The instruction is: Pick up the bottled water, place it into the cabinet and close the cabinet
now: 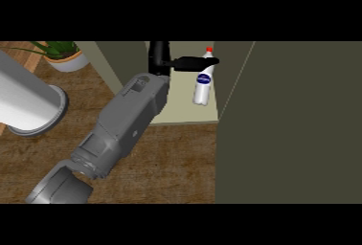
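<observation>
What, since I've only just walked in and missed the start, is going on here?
The robot's left hand reaches into the open cabinet, open, its thumb straight out across the upper part of the bottled water, which is upright inside it. The cabinet door at the right stands open, so closing is not yet done. The right hand is out of view.

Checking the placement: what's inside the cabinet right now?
The bottled water stands on the cabinet floor, left hand open beside it, thumb stretched across its neck. The forearm hides the cabinet's left side.
</observation>
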`<action>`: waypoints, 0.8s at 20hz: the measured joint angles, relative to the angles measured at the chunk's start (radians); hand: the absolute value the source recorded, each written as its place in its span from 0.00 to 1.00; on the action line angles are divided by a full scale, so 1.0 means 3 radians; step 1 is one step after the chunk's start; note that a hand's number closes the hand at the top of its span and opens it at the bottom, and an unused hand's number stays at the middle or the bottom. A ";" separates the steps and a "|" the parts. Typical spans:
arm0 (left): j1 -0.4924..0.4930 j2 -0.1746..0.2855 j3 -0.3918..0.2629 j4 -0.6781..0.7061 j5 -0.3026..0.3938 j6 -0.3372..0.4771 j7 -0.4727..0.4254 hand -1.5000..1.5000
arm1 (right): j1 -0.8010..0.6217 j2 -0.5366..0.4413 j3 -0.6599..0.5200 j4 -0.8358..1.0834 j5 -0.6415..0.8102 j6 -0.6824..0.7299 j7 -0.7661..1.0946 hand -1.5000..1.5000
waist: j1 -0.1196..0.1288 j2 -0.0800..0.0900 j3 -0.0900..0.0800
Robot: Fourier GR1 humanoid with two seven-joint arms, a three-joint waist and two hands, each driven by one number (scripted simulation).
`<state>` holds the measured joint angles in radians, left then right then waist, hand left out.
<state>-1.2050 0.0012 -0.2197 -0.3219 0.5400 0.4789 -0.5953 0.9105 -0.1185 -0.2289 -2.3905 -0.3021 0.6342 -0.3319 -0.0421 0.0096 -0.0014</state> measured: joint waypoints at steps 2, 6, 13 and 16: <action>0.0074 -0.0002 -0.0018 -0.0121 0.0055 -0.0119 -0.0013 0.00 | -0.0029 -0.0022 -0.0019 -0.0001 -0.0011 -0.0016 0.0024 0.00 | 0.0020 -0.0010 0.0000; 0.0326 -0.0003 -0.0192 -0.0461 0.0158 -0.0215 0.0039 0.00 | -0.0040 -0.0030 0.0003 -0.0006 -0.0030 -0.0046 0.0102 0.00 | 0.0059 -0.0032 0.0001; 0.0818 0.0013 -0.0564 -0.1271 0.0243 -0.0156 0.0288 0.00 | -0.0030 0.0033 0.0172 -0.0016 -0.0037 -0.0060 0.0162 0.00 | 0.0131 -0.0059 0.0001; 0.1136 0.0029 -0.0716 -0.1699 0.0249 -0.0100 0.0345 0.00 | -0.0038 0.0045 0.0206 -0.0020 -0.0033 -0.0086 0.0175 0.00 | 0.0163 -0.0066 0.0001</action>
<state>-0.8641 0.0100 -0.4345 -0.8317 0.6146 0.4488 -0.4919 0.8992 -0.1049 -0.1671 -2.3964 -0.3120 0.6085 -0.2794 0.0066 -0.0101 -0.0011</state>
